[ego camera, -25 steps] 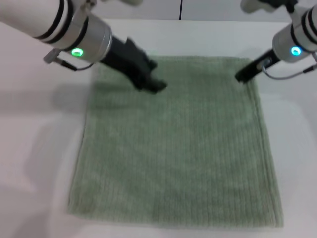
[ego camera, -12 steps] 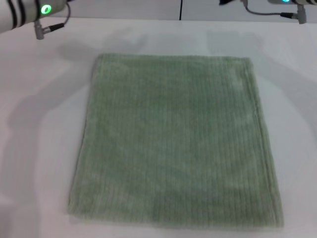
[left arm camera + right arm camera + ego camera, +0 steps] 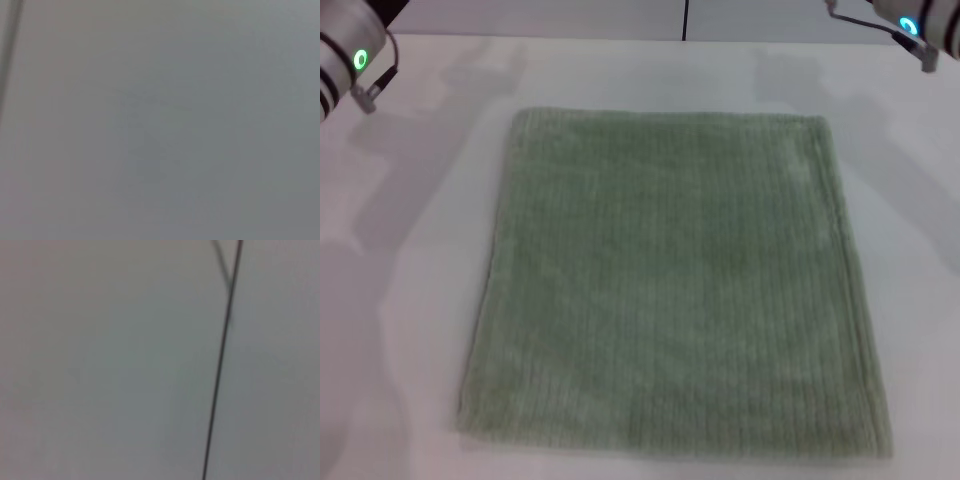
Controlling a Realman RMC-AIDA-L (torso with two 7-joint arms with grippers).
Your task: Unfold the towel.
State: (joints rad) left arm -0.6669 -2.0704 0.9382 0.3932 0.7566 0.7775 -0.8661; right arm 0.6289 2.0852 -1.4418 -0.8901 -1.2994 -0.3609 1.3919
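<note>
The pale sage-green towel [image 3: 675,290] lies spread flat and roughly square on the white table [image 3: 410,300] in the head view, ribbed stripes running front to back, hemmed edges visible. Nothing touches it. Only a part of my left arm [image 3: 345,60] with a green light shows at the top left corner, and a part of my right arm [image 3: 920,20] with a blue light at the top right corner. Neither gripper is in view. Both wrist views show mostly a plain pale surface.
A dark vertical seam [image 3: 685,20] runs in the wall behind the table. A thin dark line [image 3: 220,370] crosses the right wrist view. Bare table surrounds the towel on all sides.
Both arms have pulled up and away from the towel's far edge and out to the frame's corners. The towel lies flat and has not moved.
</note>
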